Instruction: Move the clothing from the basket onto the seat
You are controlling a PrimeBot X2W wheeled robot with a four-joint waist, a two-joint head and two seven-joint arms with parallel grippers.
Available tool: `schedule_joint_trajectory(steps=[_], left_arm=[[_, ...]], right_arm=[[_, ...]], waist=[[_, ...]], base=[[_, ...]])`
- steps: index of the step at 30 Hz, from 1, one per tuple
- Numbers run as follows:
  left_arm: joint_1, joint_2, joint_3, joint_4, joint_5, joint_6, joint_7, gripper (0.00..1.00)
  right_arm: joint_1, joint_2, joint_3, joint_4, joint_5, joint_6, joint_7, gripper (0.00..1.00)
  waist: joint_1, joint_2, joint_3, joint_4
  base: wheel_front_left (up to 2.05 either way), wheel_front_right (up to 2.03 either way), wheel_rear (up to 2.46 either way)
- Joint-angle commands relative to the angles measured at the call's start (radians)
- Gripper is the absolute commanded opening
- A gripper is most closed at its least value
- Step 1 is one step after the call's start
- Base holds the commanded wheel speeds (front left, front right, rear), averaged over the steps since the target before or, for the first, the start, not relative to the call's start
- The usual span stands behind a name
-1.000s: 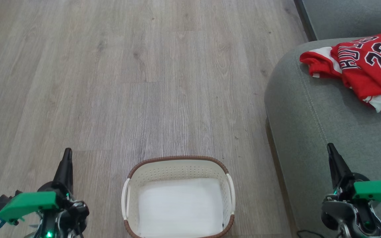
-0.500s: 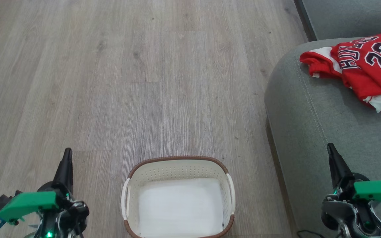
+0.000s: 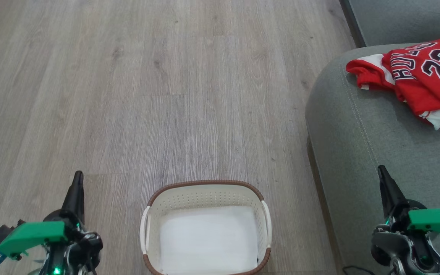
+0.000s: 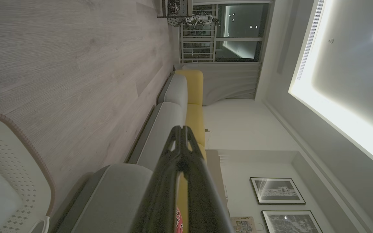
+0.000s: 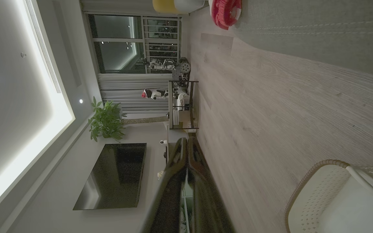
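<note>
Now my left gripper (image 3: 77,177) and right gripper (image 3: 382,172) are hanging clenched, empty. Head view is showing 23 on the clothing (image 3: 422,76); right wrist view, a plant (image 5: 106,121).

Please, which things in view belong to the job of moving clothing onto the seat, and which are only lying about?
Of the job: red jersey; grey-green seat under it; white basket.
Lying about: white liner sheet in the basket; wooden floor; potted plant; framed pictures.
</note>
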Motion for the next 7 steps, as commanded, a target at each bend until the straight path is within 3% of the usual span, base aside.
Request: schedule_joint_trajectory(steps=[1,7], left_arm=[[-0.048,0.009,0.036,-0.036,-0.002,-0.007,0.008,0.00],[-0.048,0.009,0.036,-0.036,-0.002,-0.007,0.008,0.00]], right_arm=[[-0.053,-0.003,0.018,-0.039,0.006,0.000,0.006,0.00],[-0.053,-0.003,0.018,-0.039,0.006,0.000,0.006,0.00]], waist=[[0.0000,0.0000,0.000,0.000],[0.0000,0.0000,0.000,0.000]], base=[[0.00,0.00,0.00],[0.00,0.00,0.00]])
